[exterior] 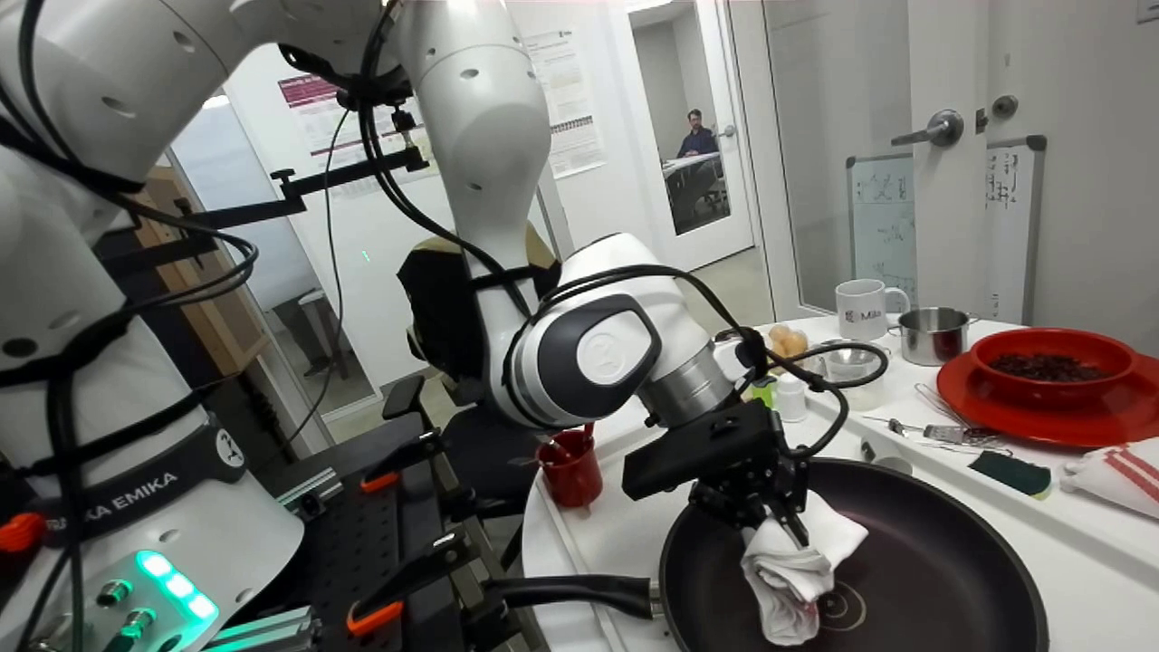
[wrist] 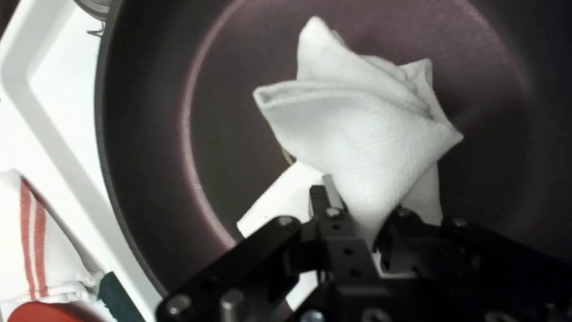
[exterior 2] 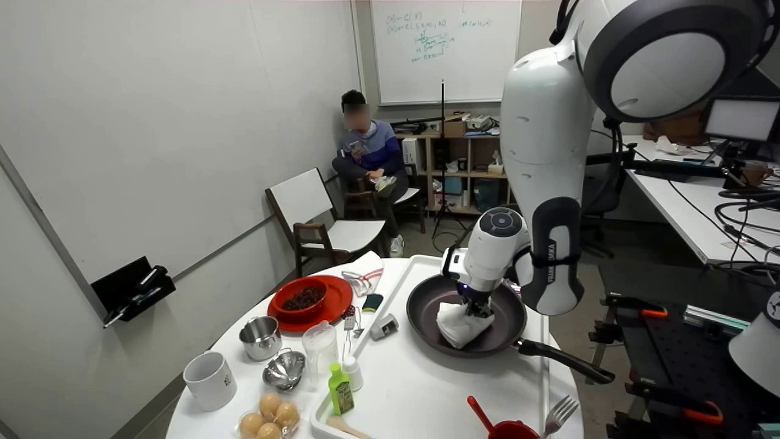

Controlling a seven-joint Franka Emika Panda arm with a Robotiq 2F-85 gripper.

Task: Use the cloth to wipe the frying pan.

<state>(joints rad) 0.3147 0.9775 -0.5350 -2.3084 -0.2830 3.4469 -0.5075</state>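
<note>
A white cloth (exterior: 786, 580) is bunched in my gripper (exterior: 774, 527) inside the dark frying pan (exterior: 951, 552). In the wrist view my gripper (wrist: 363, 203) is shut on the cloth (wrist: 357, 120), whose folds fan out beyond the fingertips. The cloth's loose edges hang low over the pan's inner base (wrist: 232, 116); whether all of them touch it I cannot tell. In an exterior view the cloth (exterior 2: 460, 326) is under my gripper (exterior 2: 478, 310), near the middle of the pan (exterior 2: 426, 302). The cloth partly hides the ring mark at the pan's centre.
The pan's black handle (exterior 2: 567, 360) sticks out over the edge of the white tray (exterior 2: 396, 390). A red cup with utensils (exterior: 570, 471), a green bottle (exterior 2: 340, 390), a red bowl (exterior: 1055, 362) on a red plate and a red-striped towel (exterior: 1123, 475) stand around it.
</note>
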